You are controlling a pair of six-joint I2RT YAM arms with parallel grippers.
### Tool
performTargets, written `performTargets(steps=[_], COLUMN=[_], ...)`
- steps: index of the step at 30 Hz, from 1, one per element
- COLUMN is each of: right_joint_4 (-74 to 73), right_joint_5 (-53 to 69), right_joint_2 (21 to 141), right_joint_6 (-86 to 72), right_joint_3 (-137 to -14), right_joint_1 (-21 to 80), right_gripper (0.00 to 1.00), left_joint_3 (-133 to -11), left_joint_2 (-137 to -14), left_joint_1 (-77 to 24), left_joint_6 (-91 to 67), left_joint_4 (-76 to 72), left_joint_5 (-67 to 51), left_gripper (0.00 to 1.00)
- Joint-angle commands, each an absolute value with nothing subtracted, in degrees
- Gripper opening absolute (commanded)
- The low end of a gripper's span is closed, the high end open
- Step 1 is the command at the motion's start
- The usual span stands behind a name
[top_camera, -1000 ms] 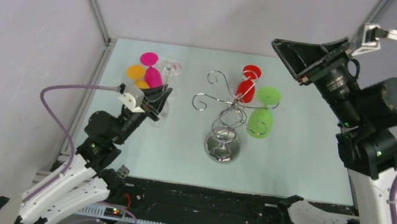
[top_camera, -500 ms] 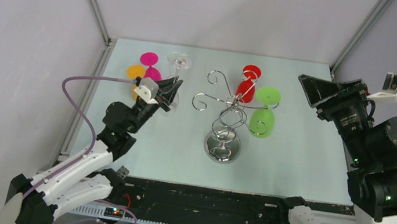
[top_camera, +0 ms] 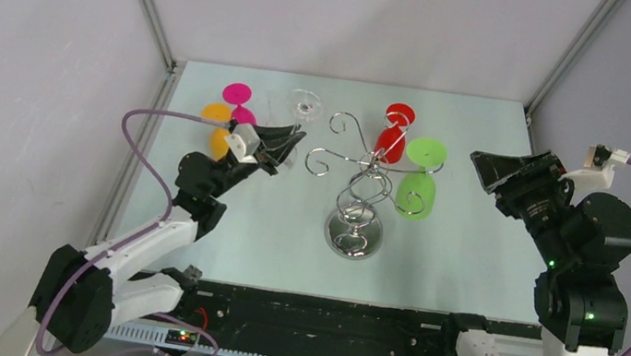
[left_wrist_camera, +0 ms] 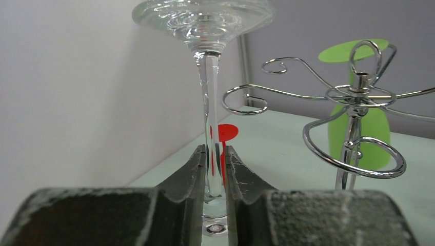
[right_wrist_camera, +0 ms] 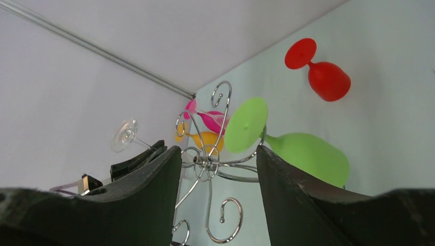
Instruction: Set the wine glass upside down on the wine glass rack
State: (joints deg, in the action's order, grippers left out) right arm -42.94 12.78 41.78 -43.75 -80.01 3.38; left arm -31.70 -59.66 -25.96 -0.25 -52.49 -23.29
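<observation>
My left gripper (top_camera: 284, 143) is shut on the stem of a clear wine glass (top_camera: 305, 105), held upside down with its foot up, just left of the rack's nearest curled arm. In the left wrist view the stem (left_wrist_camera: 209, 123) runs up between the fingers (left_wrist_camera: 191, 174) to the foot at the top. The chrome wine glass rack (top_camera: 363, 185) stands mid-table and also shows in the left wrist view (left_wrist_camera: 354, 102). A green glass (top_camera: 416, 192) hangs upside down on its right side. My right gripper (top_camera: 492, 170) is open and empty, right of the rack, with the rack (right_wrist_camera: 208, 163) framed between its fingers.
A red glass (top_camera: 391, 139) stands foot up just behind the rack. Pink (top_camera: 240, 100) and orange (top_camera: 218, 122) glasses stand foot up at the far left of the table. Metal frame posts rise at the table's back corners.
My left gripper has carried the clear glass to the right, toward the rack. My right arm has swung down and now points at the rack from the right.
</observation>
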Motion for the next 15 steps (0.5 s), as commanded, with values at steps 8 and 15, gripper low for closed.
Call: performTargets(steps=[8, 15], right_joint_4=[-45.07, -45.95], right_joint_5=[16.80, 16.14], right_joint_2=[38.55, 38.12], right_joint_6=[-40.75, -40.19], right_joint_3=[-77.08, -75.35], right_joint_1=[0.81, 0.57], right_gripper=[0.60, 0.60], left_joint_3=[-33.08, -34.44], left_joint_2=[-68.34, -72.48], left_joint_1=[-25.71, -25.66], left_joint_6=[-5.73, -7.89], left_joint_4=[-72.21, -74.77], left_joint_5=[-32.11, -34.17], left_gripper=[0.00, 0.00])
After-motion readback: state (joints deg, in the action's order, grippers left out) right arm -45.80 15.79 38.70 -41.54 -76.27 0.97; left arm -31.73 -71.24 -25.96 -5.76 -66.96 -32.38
